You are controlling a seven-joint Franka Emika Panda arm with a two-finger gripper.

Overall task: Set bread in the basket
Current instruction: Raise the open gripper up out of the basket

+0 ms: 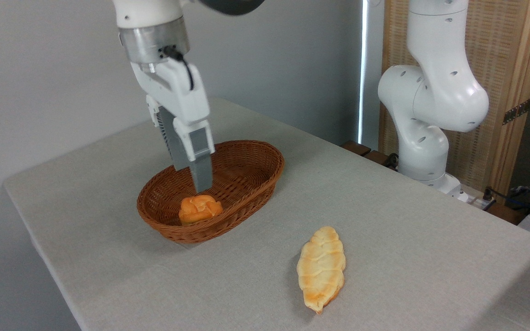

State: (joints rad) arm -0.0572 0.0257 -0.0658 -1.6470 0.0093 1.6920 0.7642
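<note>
The bread [199,208] sits in the basket [251,186]. Just above it hangs the end effector [193,179], fingers parted, holding nothing.

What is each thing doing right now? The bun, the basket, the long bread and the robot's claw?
bread: lying in the basket, let go, nothing holding it.
basket: upright on the table, holding only the bun.
braided loaf: lying flat on the table, outside the basket, untouched.
gripper: empty, above the bun, not touching it; open.
table: covered with a grey cloth.
</note>
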